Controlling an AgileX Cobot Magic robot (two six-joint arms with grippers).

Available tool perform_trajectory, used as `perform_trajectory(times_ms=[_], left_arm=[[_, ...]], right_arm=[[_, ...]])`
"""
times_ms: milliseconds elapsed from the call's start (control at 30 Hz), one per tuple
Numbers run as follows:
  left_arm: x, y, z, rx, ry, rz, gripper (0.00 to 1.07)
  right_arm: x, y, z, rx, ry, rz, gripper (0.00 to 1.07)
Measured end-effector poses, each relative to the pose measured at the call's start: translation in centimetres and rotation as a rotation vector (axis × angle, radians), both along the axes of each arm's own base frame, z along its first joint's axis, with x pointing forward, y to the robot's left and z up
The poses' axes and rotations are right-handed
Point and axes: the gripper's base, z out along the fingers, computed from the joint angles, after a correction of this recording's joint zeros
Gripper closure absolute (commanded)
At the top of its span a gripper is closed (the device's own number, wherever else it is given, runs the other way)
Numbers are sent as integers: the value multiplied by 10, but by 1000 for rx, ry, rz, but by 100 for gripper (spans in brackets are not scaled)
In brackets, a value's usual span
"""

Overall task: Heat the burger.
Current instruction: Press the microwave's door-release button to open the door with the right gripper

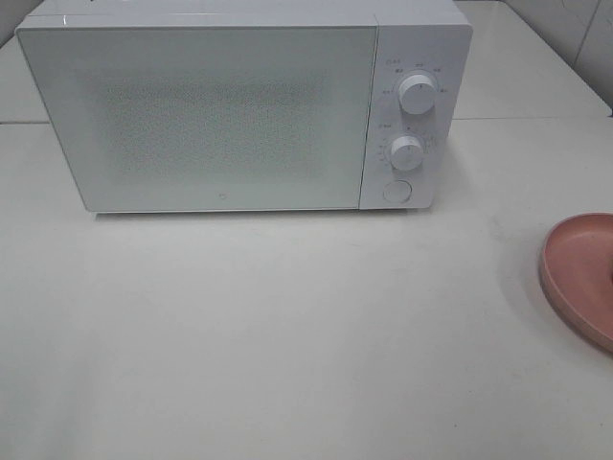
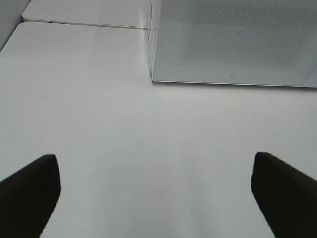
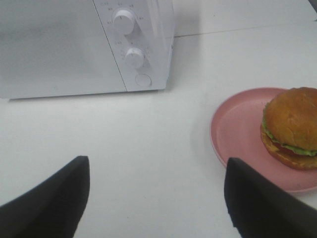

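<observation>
Fingers (image 2: 29, 193) of our left gripper (image 2: 154, 183) and right gripper (image 3: 157, 188) stand released, empty. We see the burger (image 3: 292, 126) on the pink plate (image 3: 237, 124), microwave (image 1: 201, 115) at its ten o'clock.

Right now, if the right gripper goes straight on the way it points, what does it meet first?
Likely the bare table just ahead of the right gripper; beyond that stands the dial end of the microwave. Depth is unclear.

microwave (image 1: 211, 105): at rear of table (image 1: 287, 335) | plate (image 1: 584, 278): right edge, before microwave | burger (image 3: 292, 126): on plate
</observation>
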Motion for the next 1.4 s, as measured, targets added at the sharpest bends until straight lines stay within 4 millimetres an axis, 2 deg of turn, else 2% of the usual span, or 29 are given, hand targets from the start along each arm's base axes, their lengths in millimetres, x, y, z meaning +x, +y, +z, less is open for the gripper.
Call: perform_trajectory(times_ms=[233,300,367,400,467,500,567,600,633,700,733,767,933,967,1400], left_arm=[[0,0,0,0,0,0,4],[0,0,0,0,0,0,4],[0,0,0,0,0,0,4],[0,0,0,0,0,0,4],[0,0,0,0,0,0,4],[0,0,0,0,0,0,4],[0,0,0,0,0,0,4],[0,0,0,0,0,0,4],[0,0,0,0,0,0,4],[0,0,0,0,0,0,4],[0,0,0,0,0,0,4],[0,0,0,0,0,0,4],[0,0,0,0,0,0,4],[0,0,0,0,0,0,4],[0,0,0,0,0,0,4]], right_arm=[[24,1,9,17,-5,-12,33],[37,1,13,22,-6,-22,33],[43,1,14,24,-8,-26,33],[53,1,17,27,-11,-34,33],[58,1,17,28,-8,-37,33],[68,1,18,31,-11,-44,33],[73,1,19,31,-9,-47,33],[83,1,18,35,-1,-55,33],[83,1,18,35,-1,-55,33],[98,1,17,39,12,-66,33],[98,1,17,39,12,-66,33],[108,1,16,40,18,-72,33],[126,1,13,42,31,-85,33],[135,1,10,42,35,-91,33],[178,1,-1,43,6,-128,33]])
